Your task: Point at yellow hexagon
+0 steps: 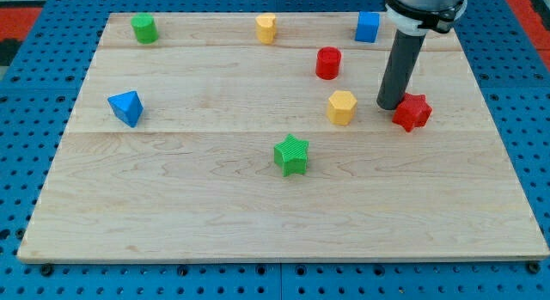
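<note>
While our tip (392, 107) rests beside the red star (412, 112), the yellow hexagon (341, 107) waits at nine o'clock (no pincer fitted).

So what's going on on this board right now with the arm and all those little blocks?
A single arm is sliding its dark rod over a wooden board scattered with coloured blocks. My tip sits between the yellow hexagon, a short gap to the view's left, and the red star, right beside it on the view's right. The hexagon, the block to point at, is not touched.
</note>
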